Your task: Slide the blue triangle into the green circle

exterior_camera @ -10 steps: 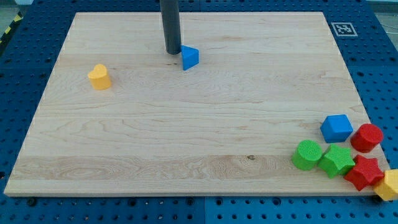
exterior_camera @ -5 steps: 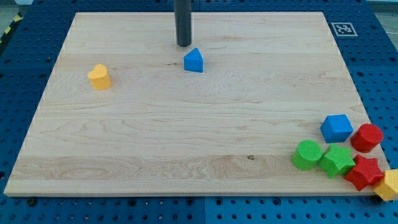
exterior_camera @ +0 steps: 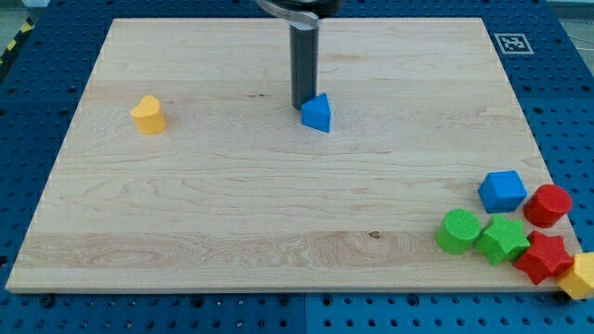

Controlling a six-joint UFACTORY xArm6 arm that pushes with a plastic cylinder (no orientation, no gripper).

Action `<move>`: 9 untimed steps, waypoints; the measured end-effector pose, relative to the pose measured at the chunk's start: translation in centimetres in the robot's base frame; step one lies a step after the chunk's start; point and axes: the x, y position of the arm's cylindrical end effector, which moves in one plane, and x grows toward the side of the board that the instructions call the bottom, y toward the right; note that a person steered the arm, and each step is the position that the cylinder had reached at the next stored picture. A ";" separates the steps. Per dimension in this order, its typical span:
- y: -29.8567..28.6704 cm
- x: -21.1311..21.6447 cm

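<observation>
The blue triangle (exterior_camera: pixel 317 113) lies on the wooden board (exterior_camera: pixel 232 204), above its middle. My tip (exterior_camera: pixel 302 104) stands right against the triangle's upper left side, touching it. The green circle (exterior_camera: pixel 458 231) lies far off at the view's lower right, in a cluster of blocks. It touches a green star (exterior_camera: pixel 503 238) on its right.
A yellow block (exterior_camera: pixel 148 115) lies at the view's left. In the lower-right cluster are a blue block (exterior_camera: pixel 502 190), a red circle (exterior_camera: pixel 548 205), a red star (exterior_camera: pixel 544 257) and a yellow block (exterior_camera: pixel 581 276) at the board's edge.
My tip moved right and down the view, and pushed the blue triangle down and to the right. The other blocks have not moved.
</observation>
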 end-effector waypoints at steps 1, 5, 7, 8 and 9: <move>2.0 1.7; 9.2 11.0; 9.3 12.9; 9.3 12.9; 9.3 13.7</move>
